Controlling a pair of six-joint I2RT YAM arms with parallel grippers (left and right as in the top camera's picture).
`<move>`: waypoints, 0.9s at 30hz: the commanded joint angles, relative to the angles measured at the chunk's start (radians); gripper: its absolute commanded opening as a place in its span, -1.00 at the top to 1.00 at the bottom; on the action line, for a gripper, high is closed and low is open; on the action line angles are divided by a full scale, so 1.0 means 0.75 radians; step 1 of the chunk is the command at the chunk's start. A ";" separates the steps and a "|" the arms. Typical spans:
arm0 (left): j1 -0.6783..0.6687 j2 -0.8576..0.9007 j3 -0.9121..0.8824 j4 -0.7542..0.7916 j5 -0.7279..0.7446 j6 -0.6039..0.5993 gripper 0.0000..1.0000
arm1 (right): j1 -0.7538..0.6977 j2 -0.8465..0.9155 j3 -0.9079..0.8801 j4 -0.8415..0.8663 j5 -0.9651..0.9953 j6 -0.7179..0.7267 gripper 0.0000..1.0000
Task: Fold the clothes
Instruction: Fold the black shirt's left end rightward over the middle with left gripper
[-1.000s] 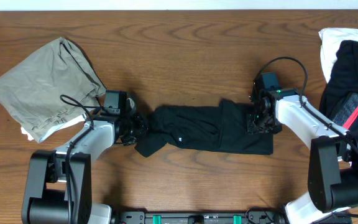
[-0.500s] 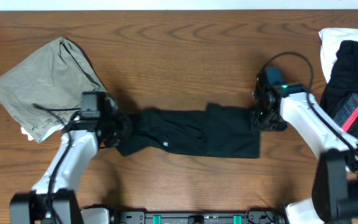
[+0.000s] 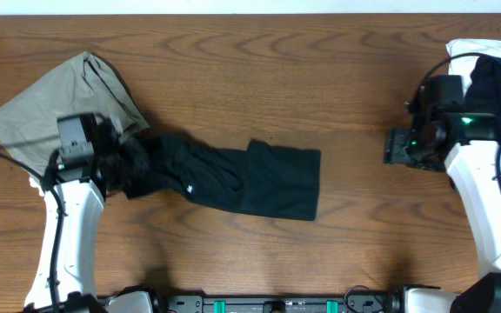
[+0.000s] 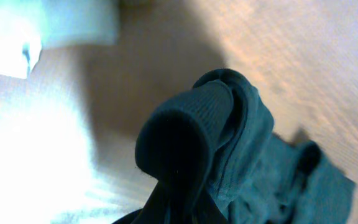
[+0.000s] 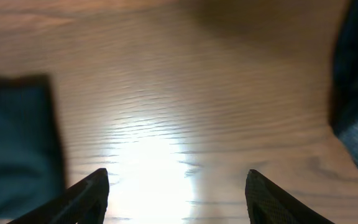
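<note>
The long black garment (image 3: pixel 250 178) lies across the table's middle, its left end bunched up. A small white logo mark (image 3: pixel 188 183) shows on it. My left gripper (image 3: pixel 127 165) is shut on that left end; the left wrist view shows the ribbed black cuff (image 4: pixel 185 134) held right in front of the camera, hiding the fingers. My right gripper (image 3: pixel 400 146) is open and empty over bare wood, well right of the garment's right edge. The right wrist view shows both fingertips (image 5: pixel 89 196) apart and the garment's edge (image 5: pixel 17 143) at far left.
An olive-grey garment (image 3: pixel 63 113) lies at the back left, with a bit of white under it. At the right edge a white garment (image 3: pixel 461 65) and a black one with red-pink trim (image 3: pixel 490 113) are piled. The right arm (image 3: pixel 485 200) runs along the right side.
My left gripper has dragged the black garment leftward, toward the olive-grey one. My right gripper has let go of the garment's right end, opened, and moved right.
</note>
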 commanded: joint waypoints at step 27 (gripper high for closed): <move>-1.270 0.121 0.190 0.163 -0.374 0.090 0.79 | -0.116 -0.001 0.007 -0.040 -0.014 -0.017 -0.39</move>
